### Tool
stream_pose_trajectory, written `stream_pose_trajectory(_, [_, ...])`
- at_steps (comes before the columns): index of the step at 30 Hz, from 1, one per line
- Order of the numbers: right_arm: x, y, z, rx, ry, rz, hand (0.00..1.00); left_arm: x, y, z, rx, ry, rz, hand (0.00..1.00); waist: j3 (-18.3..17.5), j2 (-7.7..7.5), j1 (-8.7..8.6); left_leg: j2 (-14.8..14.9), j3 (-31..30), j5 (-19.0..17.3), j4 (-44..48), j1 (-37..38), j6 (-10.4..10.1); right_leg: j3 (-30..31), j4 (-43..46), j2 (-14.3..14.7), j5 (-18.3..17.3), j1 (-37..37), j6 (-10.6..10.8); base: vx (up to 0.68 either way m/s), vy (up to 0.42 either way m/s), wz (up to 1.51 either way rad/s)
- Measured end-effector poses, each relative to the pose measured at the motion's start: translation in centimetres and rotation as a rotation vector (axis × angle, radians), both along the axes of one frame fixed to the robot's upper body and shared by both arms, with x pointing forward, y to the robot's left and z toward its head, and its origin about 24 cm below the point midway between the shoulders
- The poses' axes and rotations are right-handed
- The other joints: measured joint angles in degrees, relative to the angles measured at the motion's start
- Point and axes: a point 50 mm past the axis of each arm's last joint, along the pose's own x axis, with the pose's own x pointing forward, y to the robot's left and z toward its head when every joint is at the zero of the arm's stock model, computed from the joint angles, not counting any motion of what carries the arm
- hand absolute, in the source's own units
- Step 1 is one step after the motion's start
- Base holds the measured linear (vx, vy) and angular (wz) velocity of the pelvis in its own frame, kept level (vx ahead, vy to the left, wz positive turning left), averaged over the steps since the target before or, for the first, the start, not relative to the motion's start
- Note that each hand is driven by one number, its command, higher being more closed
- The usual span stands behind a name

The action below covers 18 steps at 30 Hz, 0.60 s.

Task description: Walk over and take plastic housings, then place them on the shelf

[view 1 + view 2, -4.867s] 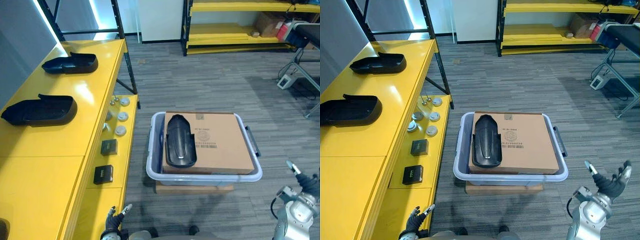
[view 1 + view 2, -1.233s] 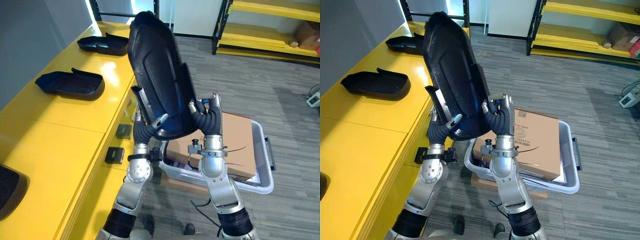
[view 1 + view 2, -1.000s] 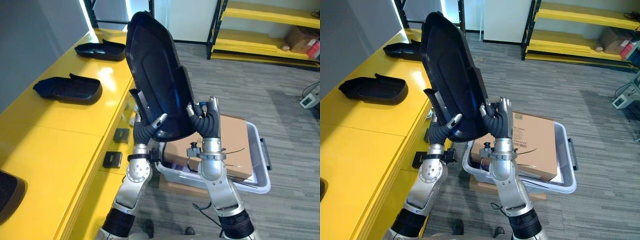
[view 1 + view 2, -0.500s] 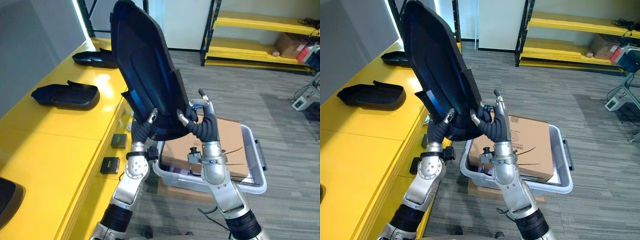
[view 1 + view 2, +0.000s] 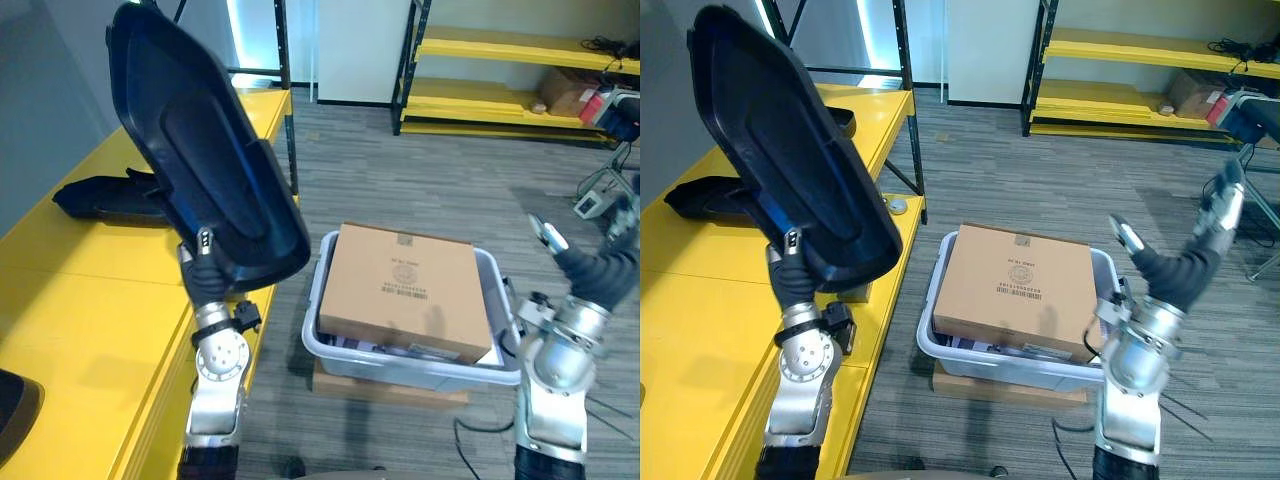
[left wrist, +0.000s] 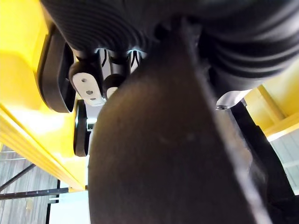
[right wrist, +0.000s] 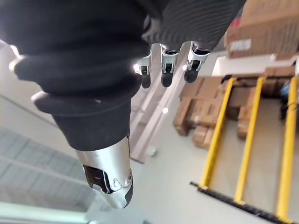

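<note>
Left hand (image 5: 206, 275) holds a black housing (image 5: 205, 165) up by the yellow shelf (image 5: 90, 290).
Its fingers clamp the lower end, and the housing stands tilted above the shelf edge. The right hand (image 5: 1175, 270) is raised with fingers spread, holding nothing, right of the cardboard box (image 5: 405, 290) in the grey tub (image 5: 410, 365). Another housing (image 5: 105, 198) lies on the shelf.

The shelf (image 5: 90, 300) lies bare in its near middle, between a far housing (image 5: 95, 200) and a near-left housing (image 5: 15, 400); a grey bin (image 5: 400, 366) blocks the floor (image 5: 400, 190) to its right.
</note>
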Motion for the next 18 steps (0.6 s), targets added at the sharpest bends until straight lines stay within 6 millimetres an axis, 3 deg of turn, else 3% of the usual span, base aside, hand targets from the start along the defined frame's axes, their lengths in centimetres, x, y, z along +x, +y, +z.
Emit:
stream_pose_trajectory(1, [-0.2, -0.5, -0.9, 0.020, 0.035, -0.029, 0.00, -0.3, 0.1, 0.1, 0.001, -0.003, 0.005, 1.00, 0.0, 0.00, -0.02, 0.0, 0.0, 0.0, -0.1, 0.0, 0.0, 0.0, 0.0, 0.0, 0.0, 0.0, 0.0, 0.00, 0.000, 0.00])
stream_pose_trajectory(3, [-0.9, -2.4, -5.5, 0.121, 0.228, -0.093, 0.00, -1.2, 0.3, 0.4, 0.004, -0.023, 0.013, 1.00, 0.0, 0.01, 0.00, -0.1, 0.1, 0.0, -0.2, 0.0, 0.0, 0.0, 0.0, -0.1, -0.1, -0.1, 0.1, 0.00, 0.000, 0.00])
stream_pose_trajectory(4, [-1.1, -2.8, -6.9, 0.159, 0.281, -0.105, 0.00, -1.3, 0.3, 0.5, 0.005, -0.030, 0.013, 1.00, 0.0, 0.03, 0.01, -0.1, 0.1, 0.0, -0.2, 0.0, 0.0, 0.0, 0.0, -0.1, -0.1, -0.1, 0.1, 0.00, 0.000, 0.00])
stream_pose_trajectory(6, [-2.3, -3.6, -12.5, 0.350, 0.472, -0.119, 0.00, -2.2, 0.5, 0.9, 0.007, -0.060, 0.017, 1.00, 0.0, 0.25, 0.06, 0.0, 0.0, 0.0, -0.3, -0.1, 0.0, 0.0, 0.0, -0.1, -0.2, -0.1, 0.1, 0.00, 0.000, 0.00])
stream_pose_trajectory(8, [-3.6, -3.6, -15.7, 0.473, 0.569, -0.127, 0.00, -2.6, 0.4, 1.2, 0.007, -0.079, 0.013, 1.00, 0.0, 0.62, 0.12, 0.0, -0.1, -0.1, -0.3, -0.2, 0.0, -0.2, 0.2, -0.1, -0.4, -0.1, 0.1, 0.00, -0.009, 0.06])
stream_pose_trajectory(10, [-5.7, -2.3, -19.9, 0.664, 0.695, -0.127, 0.00, -3.1, 0.3, 1.4, -0.003, -0.093, 0.004, 1.00, 0.0, 1.49, 0.11, 0.0, -0.7, -0.1, -0.2, -0.3, 0.0, -0.9, 0.7, -0.1, -0.7, 0.1, 0.1, 0.01, -0.012, 0.12])
stream_pose_trajectory(15, [-8.4, 2.5, -24.7, 0.770, 0.979, 0.062, 0.00, -3.7, 0.0, 1.5, -0.025, -0.103, -0.014, 1.00, 0.0, 1.82, 0.18, 0.3, -1.7, -0.5, 0.9, -0.4, -0.2, -2.5, 2.5, -0.6, -2.3, 0.7, 0.0, -0.01, -0.013, 0.18])
stream_pose_trajectory(18, [-9.2, 3.8, -26.2, 0.807, 1.072, 0.105, 0.00, -3.8, -0.2, 1.2, -0.027, -0.090, -0.026, 1.00, 0.0, 1.82, 0.67, 0.1, -2.8, -1.2, 1.3, -0.8, -0.2, -3.9, 4.0, -0.9, -3.4, 0.9, 0.1, -0.04, -0.010, 0.25])
